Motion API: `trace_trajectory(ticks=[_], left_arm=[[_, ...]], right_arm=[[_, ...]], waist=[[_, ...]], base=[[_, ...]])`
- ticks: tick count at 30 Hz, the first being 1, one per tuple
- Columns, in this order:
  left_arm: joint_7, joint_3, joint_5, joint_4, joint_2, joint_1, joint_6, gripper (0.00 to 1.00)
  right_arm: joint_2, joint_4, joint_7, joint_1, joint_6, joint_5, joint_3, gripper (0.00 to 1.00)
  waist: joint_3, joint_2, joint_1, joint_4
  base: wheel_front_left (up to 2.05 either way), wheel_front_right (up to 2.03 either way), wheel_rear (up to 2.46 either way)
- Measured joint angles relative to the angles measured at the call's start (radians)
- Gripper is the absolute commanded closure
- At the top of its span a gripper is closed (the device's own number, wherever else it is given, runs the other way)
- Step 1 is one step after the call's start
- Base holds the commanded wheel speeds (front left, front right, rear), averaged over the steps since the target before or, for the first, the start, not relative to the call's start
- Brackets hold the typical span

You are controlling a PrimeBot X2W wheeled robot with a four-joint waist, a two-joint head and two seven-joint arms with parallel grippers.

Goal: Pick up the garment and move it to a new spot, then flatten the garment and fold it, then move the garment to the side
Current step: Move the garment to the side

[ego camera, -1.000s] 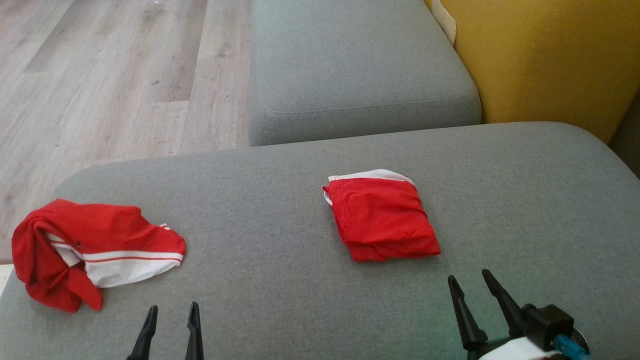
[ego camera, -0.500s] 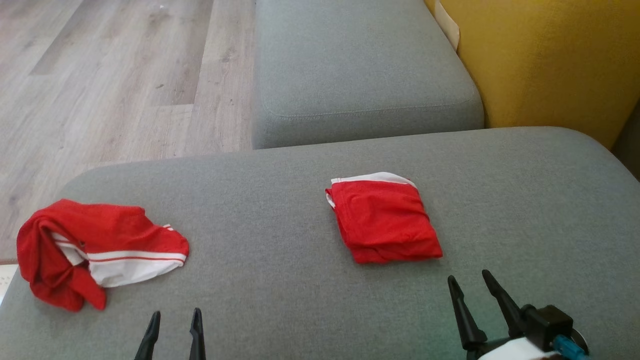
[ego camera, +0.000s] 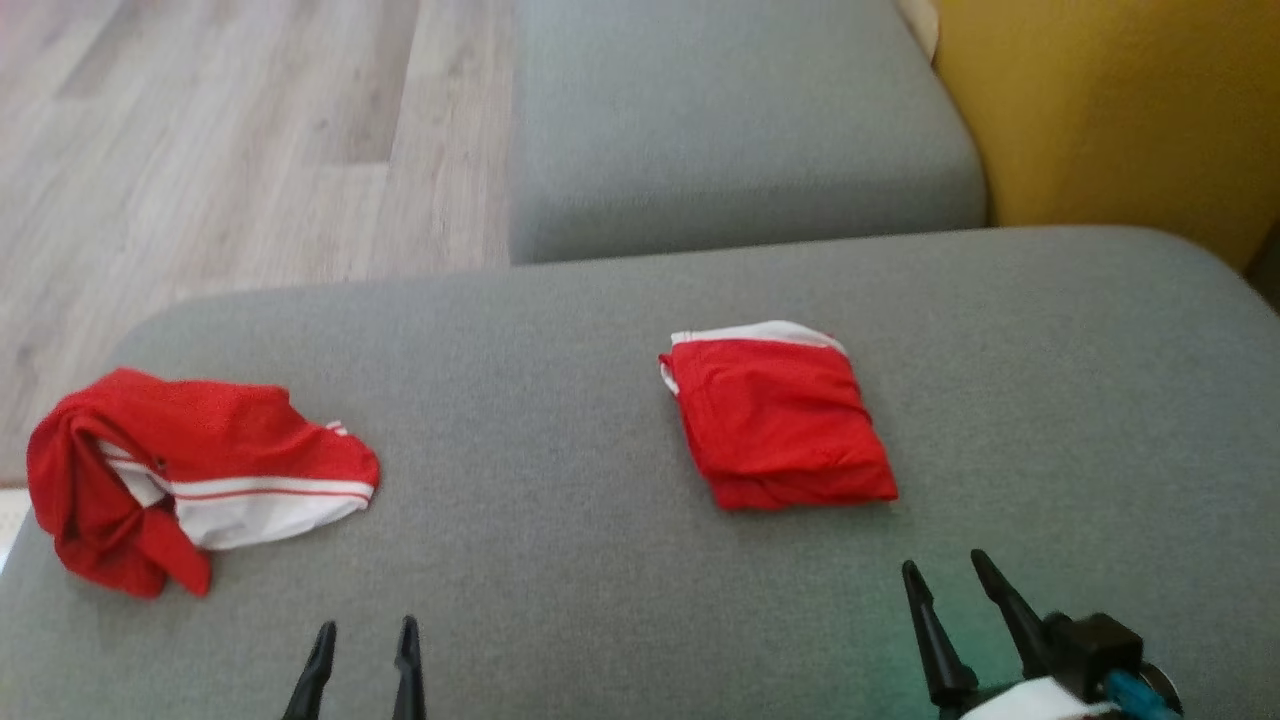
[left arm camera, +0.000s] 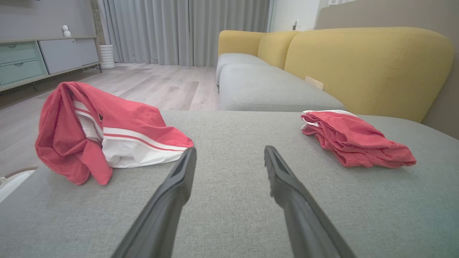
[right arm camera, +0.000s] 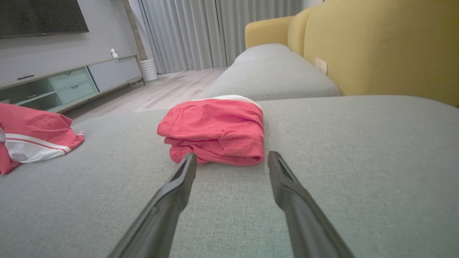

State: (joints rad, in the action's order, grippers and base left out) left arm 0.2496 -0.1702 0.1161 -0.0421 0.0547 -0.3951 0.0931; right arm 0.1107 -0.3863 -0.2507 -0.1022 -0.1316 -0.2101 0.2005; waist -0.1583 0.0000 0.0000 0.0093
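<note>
Red crumpled garment [ego camera: 190, 480] lies by the cushion [ego camera: 560, 450] edge — left gripper [ego camera: 366, 625] and right gripper [ego camera: 943, 560] both spread, empty — so a shallow pinch may drag it off.

crumpled garment [ego camera: 190, 470] left on cushion [ego camera: 560, 400], folded garment [ego camera: 780, 420] roughly centre-right

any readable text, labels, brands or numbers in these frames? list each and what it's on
No readable text in any view.
Crumpled red-and-white garment: stripes but no print, logo or number showing.
Folded red garment: plain, no label showing.
Beige tag on the yellow sofa back: too small to tell whether it carries any writing.
Dark TV screen: nothing displayed.
</note>
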Motion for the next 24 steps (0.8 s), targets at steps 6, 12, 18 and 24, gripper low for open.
trace_trajectory(ticks=[6,12,18,24], left_arm=[[0.000,-0.058,0.000,-0.006,0.000,0.078,0.002,0.00],[0.000,-0.115,0.002,-0.025,0.000,0.149,0.014,0.00],[0.000,-0.170,0.012,-0.025,0.000,0.228,0.026,0.00],[0.000,-0.216,0.028,-0.016,0.000,0.306,0.039,0.00]], right_arm=[[0.013,-0.034,0.000,0.125,0.000,-0.038,-0.006,0.00],[0.081,-0.126,0.002,0.315,0.000,-0.107,-0.015,0.00],[0.147,-0.264,0.132,0.489,0.000,-0.225,0.009,0.00],[0.193,-0.384,0.256,0.632,0.000,-0.321,0.051,0.00]], waist=[[0.072,0.0000,0.0000,0.024],[0.154,0.0000,0.0000,0.060],[0.238,0.0000,0.0000,0.085],[0.324,0.0000,0.0001,0.119]], base=[[0.00,0.00,0.00],[0.00,0.00,0.00],[0.00,0.00,0.00],[0.00,0.00,0.00]])
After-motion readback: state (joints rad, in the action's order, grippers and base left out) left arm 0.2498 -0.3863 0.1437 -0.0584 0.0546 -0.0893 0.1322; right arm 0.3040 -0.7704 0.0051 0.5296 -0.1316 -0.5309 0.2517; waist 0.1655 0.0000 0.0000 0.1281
